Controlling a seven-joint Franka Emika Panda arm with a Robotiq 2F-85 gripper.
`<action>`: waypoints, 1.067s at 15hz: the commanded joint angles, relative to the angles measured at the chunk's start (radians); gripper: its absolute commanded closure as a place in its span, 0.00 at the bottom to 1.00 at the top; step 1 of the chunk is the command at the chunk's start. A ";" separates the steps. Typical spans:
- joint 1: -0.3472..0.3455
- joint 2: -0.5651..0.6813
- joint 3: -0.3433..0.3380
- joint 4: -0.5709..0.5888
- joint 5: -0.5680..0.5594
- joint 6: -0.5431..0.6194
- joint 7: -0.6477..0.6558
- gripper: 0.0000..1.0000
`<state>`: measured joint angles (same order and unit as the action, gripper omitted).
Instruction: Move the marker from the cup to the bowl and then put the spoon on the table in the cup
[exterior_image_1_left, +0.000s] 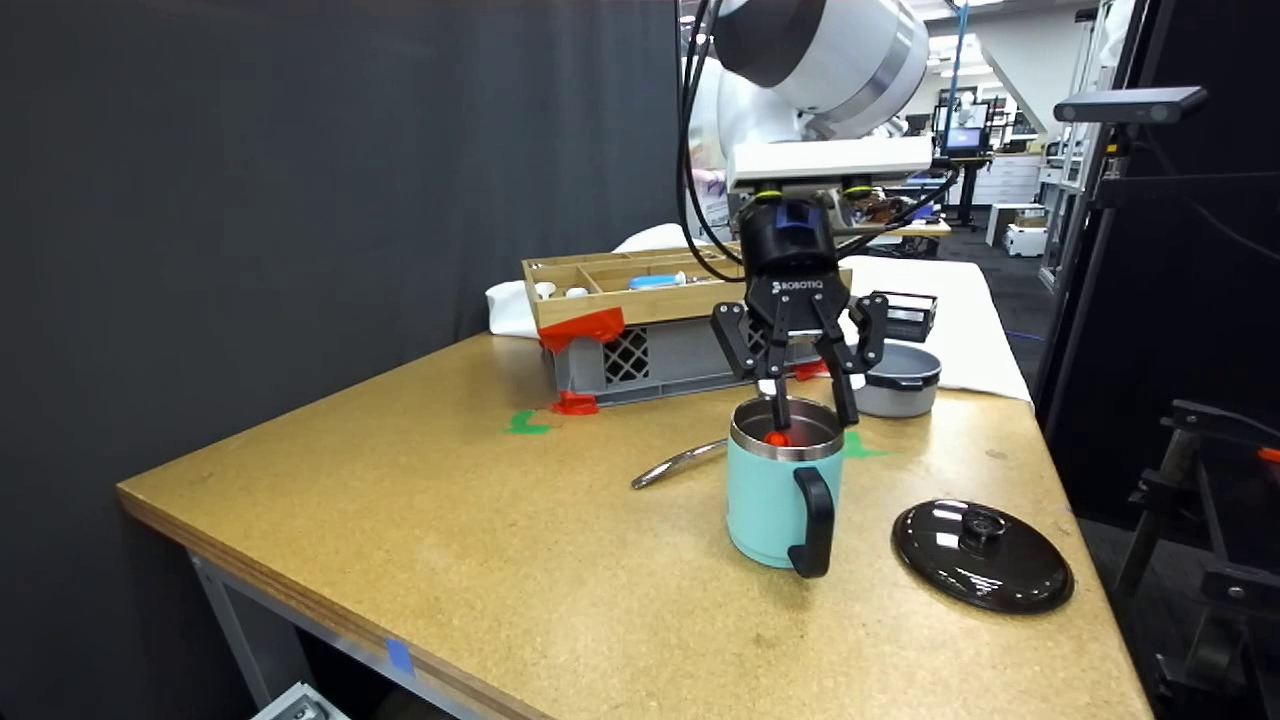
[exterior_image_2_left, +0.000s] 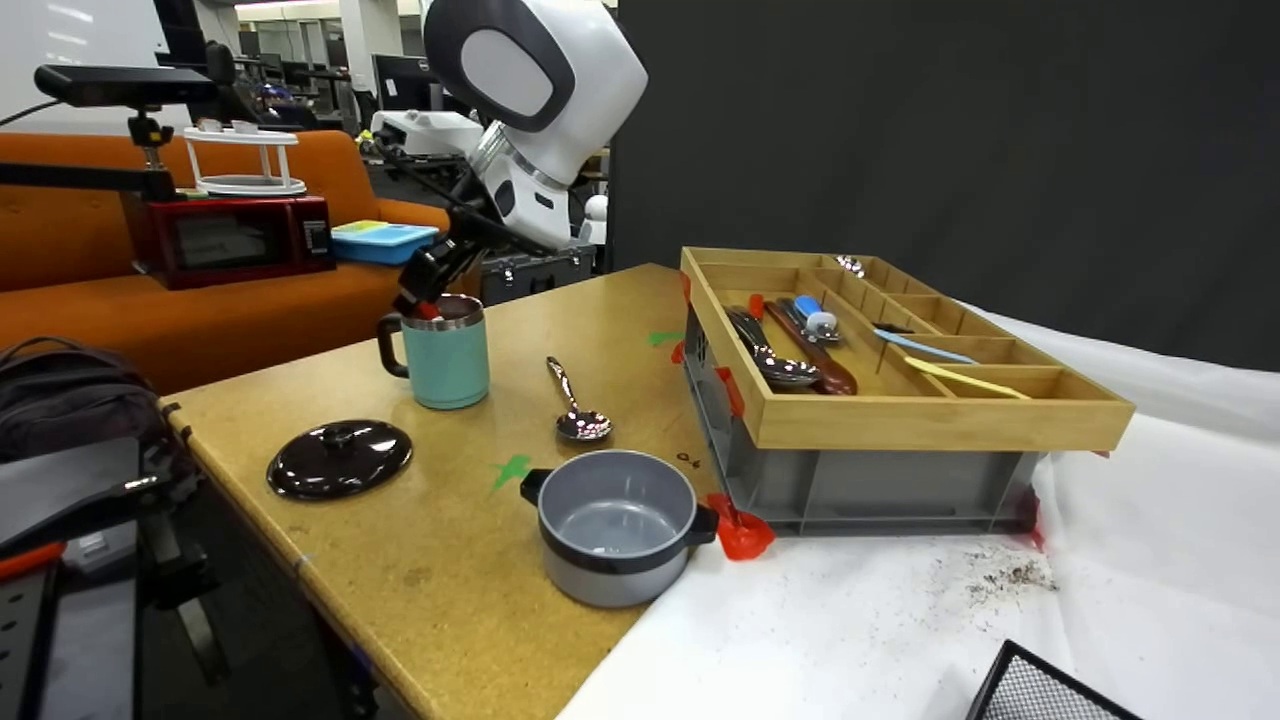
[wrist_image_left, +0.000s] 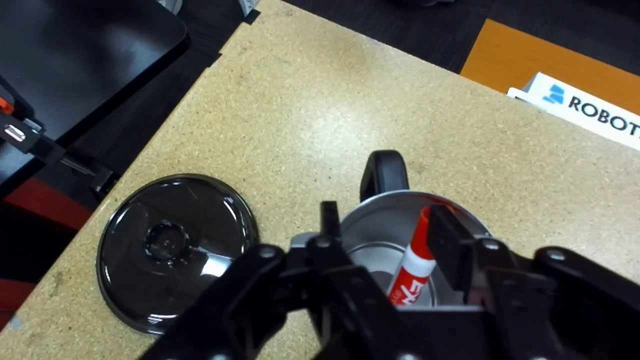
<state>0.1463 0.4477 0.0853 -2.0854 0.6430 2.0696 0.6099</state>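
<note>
My black 2-finger pincer (exterior_image_1_left: 814, 422) is spread, probably to take the red-white stick marker (wrist_image_left: 417, 265) inside the teal metal-rimmed mug (exterior_image_1_left: 770, 510).

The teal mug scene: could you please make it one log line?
tool: open at mouth of teal mug; red-capped marker: in mug, not yet in grey pot; silver spoon: on wooden tabletop

The tan tabletop (exterior_image_1_left: 480, 520) carries the upright teal cup (exterior_image_2_left: 447, 365), a black lid (exterior_image_2_left: 338, 465), the silver spoon (exterior_image_2_left: 580, 420), the grey bowl (exterior_image_2_left: 610, 587), a grey crate (exterior_image_2_left: 880, 490), green tape (exterior_image_1_left: 525, 424) and a white sheet (exterior_image_2_left: 800, 620).
</note>
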 joint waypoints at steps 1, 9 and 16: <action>0.009 0.009 0.006 0.011 0.023 -0.003 0.025 0.45; 0.011 -0.022 0.010 -0.027 0.057 0.004 0.059 0.57; -0.009 -0.073 -0.006 -0.090 0.122 0.000 0.043 0.36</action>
<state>0.1509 0.4240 0.0812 -2.1281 0.7209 2.0701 0.6611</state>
